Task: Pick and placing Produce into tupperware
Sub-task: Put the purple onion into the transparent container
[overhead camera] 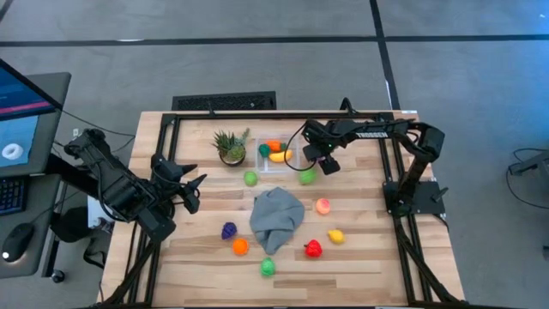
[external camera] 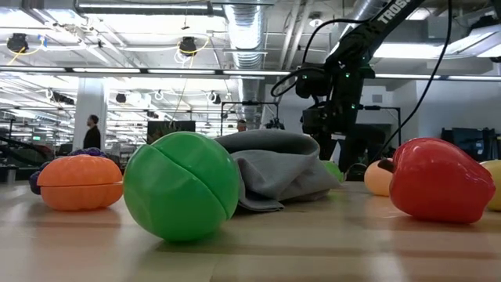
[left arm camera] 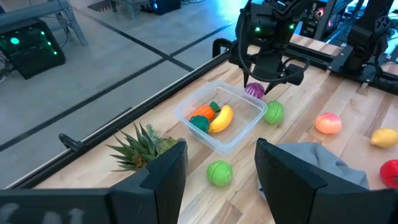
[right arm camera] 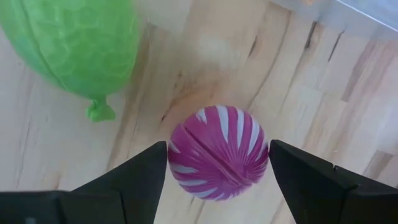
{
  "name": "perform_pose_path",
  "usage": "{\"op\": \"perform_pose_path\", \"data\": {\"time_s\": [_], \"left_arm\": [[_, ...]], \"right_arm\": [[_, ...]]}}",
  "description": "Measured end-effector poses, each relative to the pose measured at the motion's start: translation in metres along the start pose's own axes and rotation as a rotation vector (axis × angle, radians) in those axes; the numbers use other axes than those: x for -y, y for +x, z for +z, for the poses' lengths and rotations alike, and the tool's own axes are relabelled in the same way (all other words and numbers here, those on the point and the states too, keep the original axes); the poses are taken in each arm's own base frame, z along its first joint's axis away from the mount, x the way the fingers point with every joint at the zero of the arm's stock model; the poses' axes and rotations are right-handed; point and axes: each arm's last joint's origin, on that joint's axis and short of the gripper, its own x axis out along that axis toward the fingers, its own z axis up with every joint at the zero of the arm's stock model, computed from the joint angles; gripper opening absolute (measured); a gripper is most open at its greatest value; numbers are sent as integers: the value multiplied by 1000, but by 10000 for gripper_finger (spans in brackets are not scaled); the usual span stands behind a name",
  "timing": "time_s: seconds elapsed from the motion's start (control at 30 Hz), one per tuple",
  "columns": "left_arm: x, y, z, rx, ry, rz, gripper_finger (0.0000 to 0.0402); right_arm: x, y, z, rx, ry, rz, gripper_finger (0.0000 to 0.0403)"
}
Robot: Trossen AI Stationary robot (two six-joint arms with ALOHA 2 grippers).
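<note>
The right end effector point(right arm camera: 217, 163) is hanging just beside the tupperware point(left arm camera: 219, 116), its two fingers point(right arm camera: 134, 177) standing partly apart on either side of a purple-and-white striped ball point(right arm camera: 217, 152), a round toy vegetable. From the wrist view the pads seem to be just at its flanks, though whether they are actually pressing it cannot be told. The ball looks like light, hard, glossy plastic with a seam across it, so it is likely to be stiff and somewhat slippery; the sound hold is across its widest girth, centred, so it is not squirting out. A leafy green piece point(right arm camera: 74, 46) is lying near it on the table point(overhead camera: 360, 257).

The tupperware is already holding a banana point(left arm camera: 222, 118), a carrot point(left arm camera: 202, 112) and a green piece. The remaining produce is lying scattered around a grey cloth point(overhead camera: 276, 219). The left end effector point(left arm camera: 217, 174) is waiting at the table's left edge, slightly open and empty.
</note>
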Motion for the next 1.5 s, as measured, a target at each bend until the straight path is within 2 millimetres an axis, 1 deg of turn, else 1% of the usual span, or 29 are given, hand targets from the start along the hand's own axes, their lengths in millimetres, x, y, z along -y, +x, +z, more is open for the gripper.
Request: {"op": "perform_pose_path", "data": {"time_s": [0.33, 0.77, 0.83, 1.0, 1.1, 1.27, 1.4, 1.5], "left_arm": [[0, 0, 0, 0, 0, 0, 180], [0, 0, 0, 0, 0, 0, 180], [0, 0, 0, 0, 0, 0, 180], [0, 0, 0, 0, 0, 0, 180], [0, 0, 0, 0, 0, 0, 180], [0, 0, 0, 0, -5, 0, 180], [0, 0, 0, -2, -8, -1, 180], [0, 0, 0, -9, -11, -3, 180]], "right_arm": [[0, 0, -1, 4, 9, 12, 307], [4, 0, -8, -3, 67, 17, 309], [4, 0, -8, -3, 85, 17, 318], [4, 0, -8, -7, 104, 18, 364], [4, 0, -8, -9, 104, 17, 377], [4, 0, -8, -7, 89, 14, 368], [2, 8, -8, -32, 71, 40, 358], [0, 16, -4, -51, 59, 46, 357]]}}
